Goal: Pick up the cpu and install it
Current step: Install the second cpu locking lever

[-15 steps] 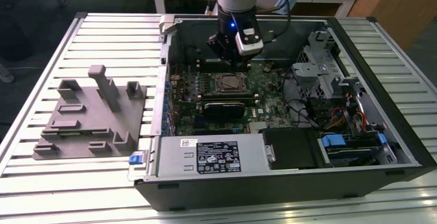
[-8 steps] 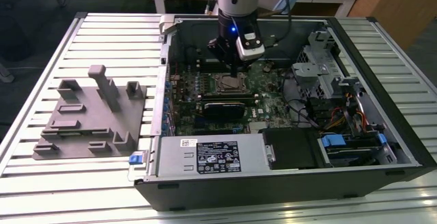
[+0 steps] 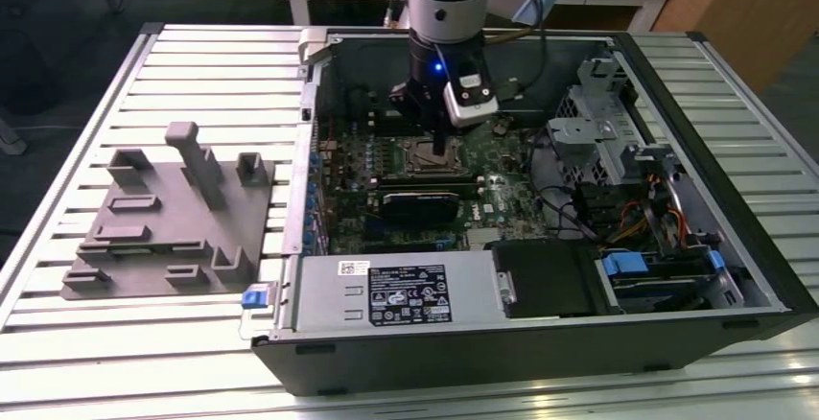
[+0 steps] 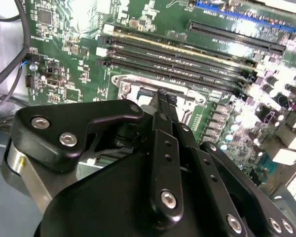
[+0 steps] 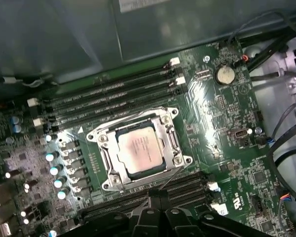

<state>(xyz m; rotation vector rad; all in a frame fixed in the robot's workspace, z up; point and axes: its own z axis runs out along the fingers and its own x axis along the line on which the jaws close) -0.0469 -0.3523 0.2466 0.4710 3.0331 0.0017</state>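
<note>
The gripper hangs inside the open computer case, directly above the processor socket on the green motherboard. In the second wrist view its two black fingers are pressed together with nothing between them, their tips just over the socket's edge. The cpu lies flat in the socket, its silvery top showing inside the metal retention frame. Rows of memory slots run along both sides of the socket, leaving little free room around it. Beside the case, on the exterior view's left, the gray plastic fixture sits on the slatted table. The power supply box fills the case's near corner.
</note>
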